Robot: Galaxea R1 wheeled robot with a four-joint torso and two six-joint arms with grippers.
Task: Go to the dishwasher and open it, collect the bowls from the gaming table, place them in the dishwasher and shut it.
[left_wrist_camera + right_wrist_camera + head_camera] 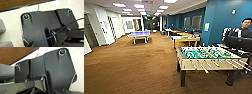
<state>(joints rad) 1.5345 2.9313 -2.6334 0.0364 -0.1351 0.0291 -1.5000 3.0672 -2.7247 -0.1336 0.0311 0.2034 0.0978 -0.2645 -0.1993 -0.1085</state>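
I am on brown carpet in a long games room. A green foosball table (209,56) with rods and handles stands close at the right. Behind it is a pale-topped table with yellow sides (185,38); I cannot tell whether this is the gaming table. The dishwasher and the bowls are out of view. My left arm's dark plate (37,27) and my right arm's dark plate (55,72) hang over a white surface, with a strip of brown carpet beyond.
A blue ping-pong table (139,34) stands far ahead, left of centre. More tables (177,32) line the blue right wall. A person (244,28) stands behind a dark screen at the far right. Wide carpet (134,65) lies ahead and left.
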